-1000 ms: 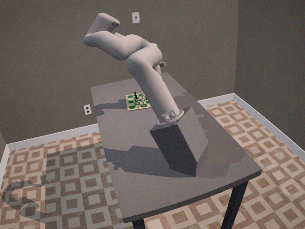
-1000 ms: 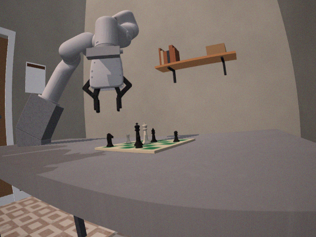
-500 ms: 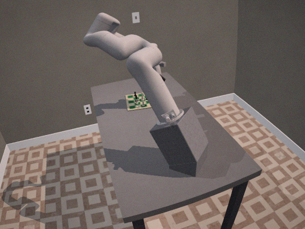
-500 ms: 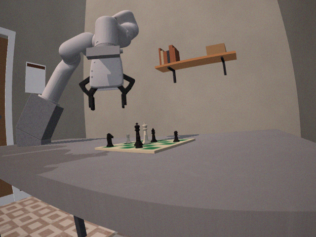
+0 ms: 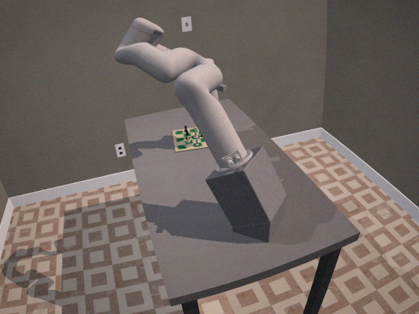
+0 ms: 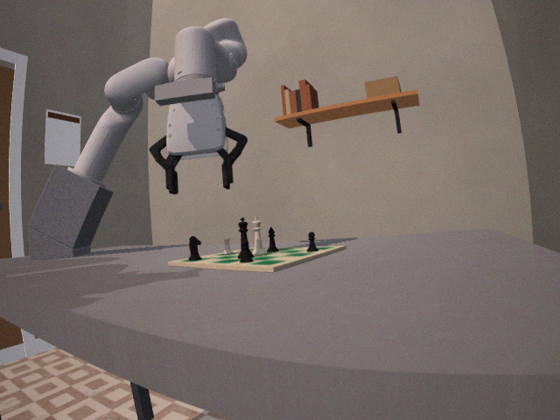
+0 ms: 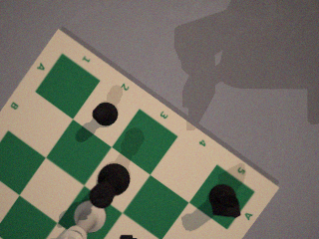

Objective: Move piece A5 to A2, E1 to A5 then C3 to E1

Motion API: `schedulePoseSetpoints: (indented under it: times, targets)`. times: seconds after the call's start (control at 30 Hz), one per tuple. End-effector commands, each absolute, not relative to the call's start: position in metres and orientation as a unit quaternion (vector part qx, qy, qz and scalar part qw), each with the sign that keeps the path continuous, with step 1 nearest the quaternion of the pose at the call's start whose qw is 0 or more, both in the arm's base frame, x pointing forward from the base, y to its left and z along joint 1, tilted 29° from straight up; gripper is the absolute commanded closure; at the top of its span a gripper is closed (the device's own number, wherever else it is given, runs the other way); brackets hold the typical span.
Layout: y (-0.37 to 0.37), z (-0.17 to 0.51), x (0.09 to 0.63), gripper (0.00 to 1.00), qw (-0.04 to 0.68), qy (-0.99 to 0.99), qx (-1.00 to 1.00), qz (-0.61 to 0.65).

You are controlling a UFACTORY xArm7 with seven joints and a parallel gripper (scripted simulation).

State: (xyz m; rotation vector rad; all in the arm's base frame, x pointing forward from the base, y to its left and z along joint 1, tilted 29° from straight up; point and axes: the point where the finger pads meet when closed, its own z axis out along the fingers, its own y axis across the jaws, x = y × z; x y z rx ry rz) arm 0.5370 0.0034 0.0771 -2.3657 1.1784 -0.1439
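The green and cream chessboard [image 6: 257,261] lies on the grey table and also shows in the top view [image 5: 189,139]. A black knight [image 7: 224,200] stands upright on A5, at the board's near left corner in the exterior view [image 6: 194,248]. A black pawn [image 7: 106,114] stands upright on A2 [image 6: 311,241]. A tall black piece [image 7: 112,181] stands near the board's middle [image 6: 244,241], with a white piece [image 7: 82,224] beside it. My gripper [image 6: 199,180] is open and empty, high above the board's knight end. Its fingers are out of the wrist view.
A white pawn [image 6: 227,245], a tall white piece [image 6: 257,236] and a black bishop [image 6: 271,240] also stand on the board. The arm's grey base block [image 5: 248,192] sits on the table behind the board. A wall shelf [image 6: 346,108] holds books.
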Motion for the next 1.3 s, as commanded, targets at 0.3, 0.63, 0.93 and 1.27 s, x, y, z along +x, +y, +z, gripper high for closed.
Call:
schedulePoseSetpoints:
  times: [0.3, 0.63, 0.93, 1.27]
  targets:
    - [0.036, 0.119, 0.574, 0.00, 0.251, 0.676, -0.692, 0.023]
    - [0.050, 0.136, 0.587, 0.00, 0.237, 0.794, -0.556, 0.069]
    - [0.051, 0.137, 0.587, 0.57, 0.236, 0.798, -0.549, 0.070]
    - [0.051, 0.137, 0.587, 0.57, 0.236, 0.798, -0.549, 0.070]
